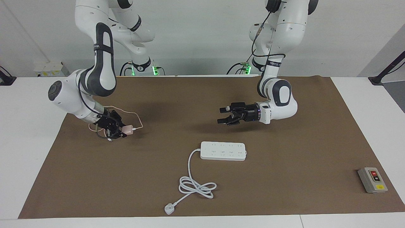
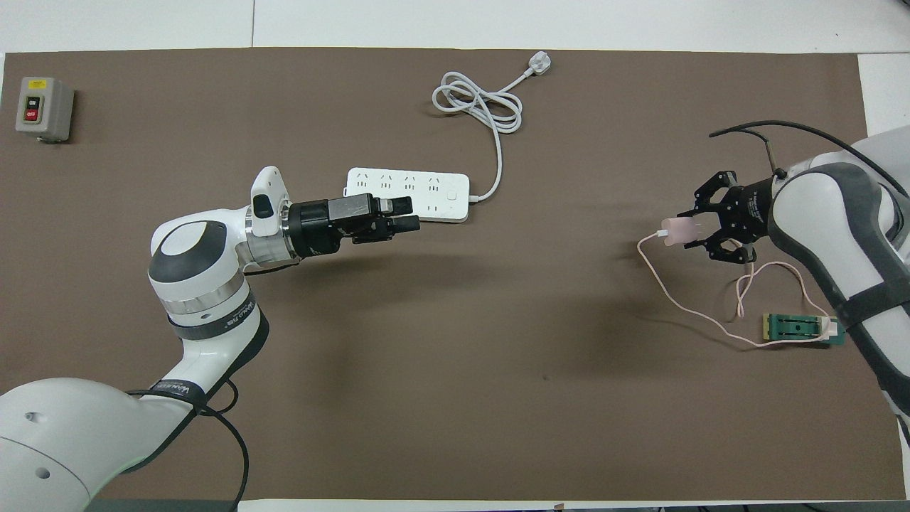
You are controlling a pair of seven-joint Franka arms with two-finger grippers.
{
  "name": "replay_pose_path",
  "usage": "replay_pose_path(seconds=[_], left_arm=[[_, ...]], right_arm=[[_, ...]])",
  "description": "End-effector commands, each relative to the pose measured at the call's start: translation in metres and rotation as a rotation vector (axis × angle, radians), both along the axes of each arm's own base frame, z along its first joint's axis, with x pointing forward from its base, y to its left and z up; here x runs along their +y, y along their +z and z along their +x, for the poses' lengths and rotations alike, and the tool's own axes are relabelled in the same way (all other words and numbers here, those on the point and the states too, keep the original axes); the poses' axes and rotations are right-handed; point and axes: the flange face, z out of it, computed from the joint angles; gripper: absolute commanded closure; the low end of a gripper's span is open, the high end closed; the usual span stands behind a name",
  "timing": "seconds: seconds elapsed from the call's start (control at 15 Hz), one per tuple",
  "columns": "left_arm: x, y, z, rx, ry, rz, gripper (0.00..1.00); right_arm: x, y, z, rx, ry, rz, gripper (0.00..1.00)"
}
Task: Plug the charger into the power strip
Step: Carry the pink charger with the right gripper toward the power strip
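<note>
Fingers of the right gripper (image 1: 121, 130) clamp the charger (image 1: 128, 129) low over the mat (image 1: 202, 190) at the right arm's end. Left gripper (image 1: 224, 115) hovers open over the mat, near the strip (image 1: 223, 151), nothing plugged in.

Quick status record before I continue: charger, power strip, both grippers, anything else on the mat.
charger: pink cube between the right gripper's fingers, at the right arm's end; cable trails to the green block
power strip: flat mid-mat, nothing plugged in; cord coiled, its plug loose
right gripper: low at the charger, grip unclear
left gripper: open, raised, near the power strip
also present: grey button box in a mat corner on the left arm's side
</note>
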Motion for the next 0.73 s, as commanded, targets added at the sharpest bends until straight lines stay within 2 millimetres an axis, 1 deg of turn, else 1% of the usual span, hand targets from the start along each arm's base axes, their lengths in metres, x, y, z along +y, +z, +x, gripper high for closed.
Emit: replay_pose_path(seconds=[0.0,0.2,0.33,0.4,0.6,0.67], left_arm=[[0.012,0.004,-0.007,-0.028,0.020,-0.016,0.00],[0.014,0.003,-0.007,-0.034,0.023,-0.010,0.00],[0.014,0.003,-0.006,-0.036,0.024,-0.007,0.00],[0.015,0.003,-0.006,-0.037,0.027,-0.005,0.00],[0.019,0.002,-0.005,-0.048,0.033,-0.005,0.00],[0.019,0.001,-0.005,-0.045,0.033,-0.004,0.00]], right_arm=[[0.044,0.039,-0.010,-0.001,-0.021,0.022,1.00],[0.098,0.062,-0.018,0.014,-0.053,0.021,1.00],[0.138,0.077,-0.027,0.023,-0.062,0.023,1.00],[0.159,0.082,-0.033,0.034,-0.069,0.021,1.00],[0.214,0.090,-0.046,0.054,-0.090,0.015,1.00],[0.229,0.093,-0.049,0.055,-0.086,0.014,1.00]])
